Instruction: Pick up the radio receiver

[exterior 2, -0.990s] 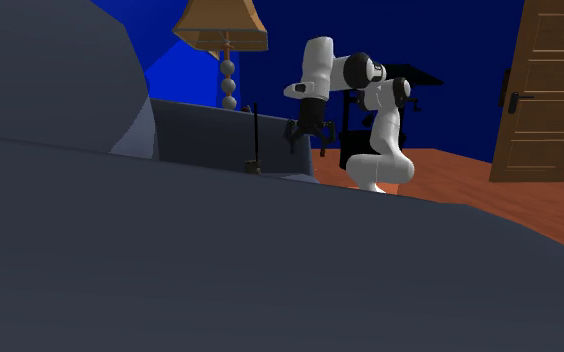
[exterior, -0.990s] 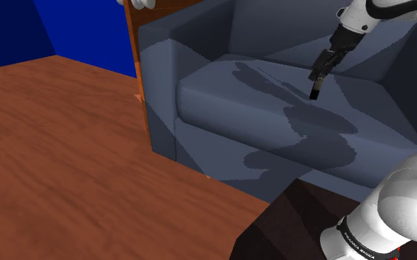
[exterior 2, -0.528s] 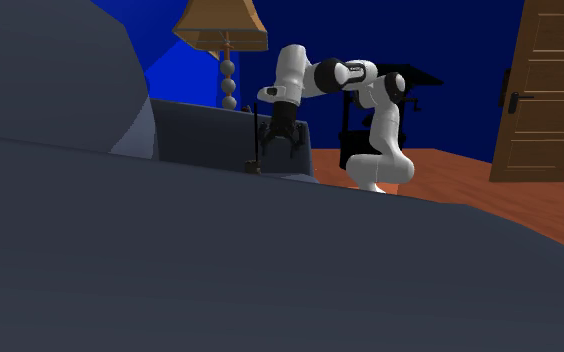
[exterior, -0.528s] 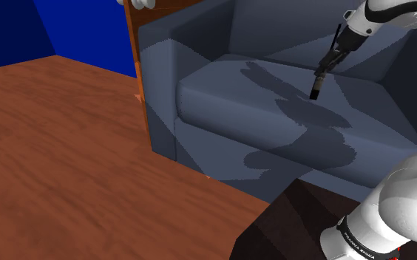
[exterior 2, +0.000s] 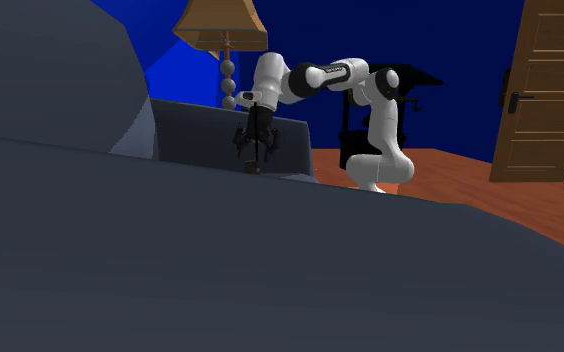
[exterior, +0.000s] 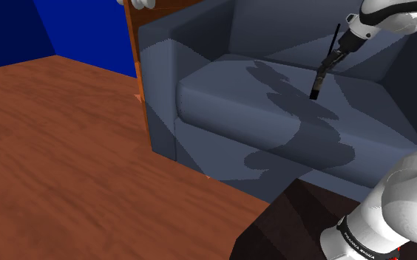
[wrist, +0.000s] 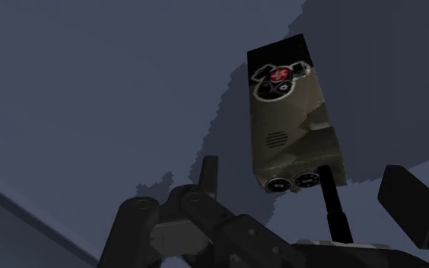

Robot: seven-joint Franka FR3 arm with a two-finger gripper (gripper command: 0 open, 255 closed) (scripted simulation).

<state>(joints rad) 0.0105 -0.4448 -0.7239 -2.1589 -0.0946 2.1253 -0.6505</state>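
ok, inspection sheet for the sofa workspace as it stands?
surface: grey-blue sofa seat, the arm's shadow across it.
job's things: radio receiver, dark body, on the seat, knobs and black antenna at its upper end.
clutter: nothing seen.
grippers: gripper open, close above the receiver; fingers apart, not touching it.
cables: nothing seen.
surroundings: wooden floor, blue wall, lamp, brown door.
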